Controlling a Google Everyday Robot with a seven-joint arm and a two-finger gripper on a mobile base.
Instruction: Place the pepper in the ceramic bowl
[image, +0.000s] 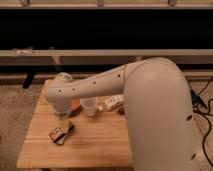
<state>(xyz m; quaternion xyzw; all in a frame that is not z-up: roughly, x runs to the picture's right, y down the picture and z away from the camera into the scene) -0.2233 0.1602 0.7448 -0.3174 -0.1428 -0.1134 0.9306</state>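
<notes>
The ceramic bowl is orange inside and sits on the wooden table at the back left, mostly hidden behind my arm. The pepper is a small dark red lump to the right of the cup, at the edge of my arm's big white shell. My gripper hangs down from the wrist at the table's left. It is in front and to the left of the bowl, just above a dark flat packet. The gripper is far left of the pepper.
A translucent plastic cup stands right of the bowl. A white oblong packet lies between the cup and the pepper. My bulky arm covers the table's right side. A dark shelf and rail run behind the table.
</notes>
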